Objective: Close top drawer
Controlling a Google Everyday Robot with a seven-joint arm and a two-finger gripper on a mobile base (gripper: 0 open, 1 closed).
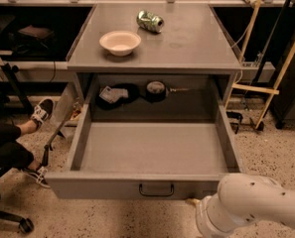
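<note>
The top drawer (pixel 152 148) is a wide grey metal tray pulled far out of the cabinet, and its tray is empty but for dark objects at the back. Its flat front panel (pixel 97 187) faces me at the bottom, with a small black loop handle (pixel 156 190) at its middle. My white arm (pixel 251 207) comes in from the bottom right corner. My gripper (pixel 191 201) is mostly hidden behind the arm. Only a small tan tip shows, just below the front panel and right of the handle.
A white bowl (pixel 119 42) and a crushed green can (pixel 150 21) lie on the cabinet top (pixel 196 43). Dark objects (pixel 156 89) sit in the back of the drawer. A person's legs and sneakers (pixel 40 112) are at the left. A wooden frame (pixel 266 63) stands at the right.
</note>
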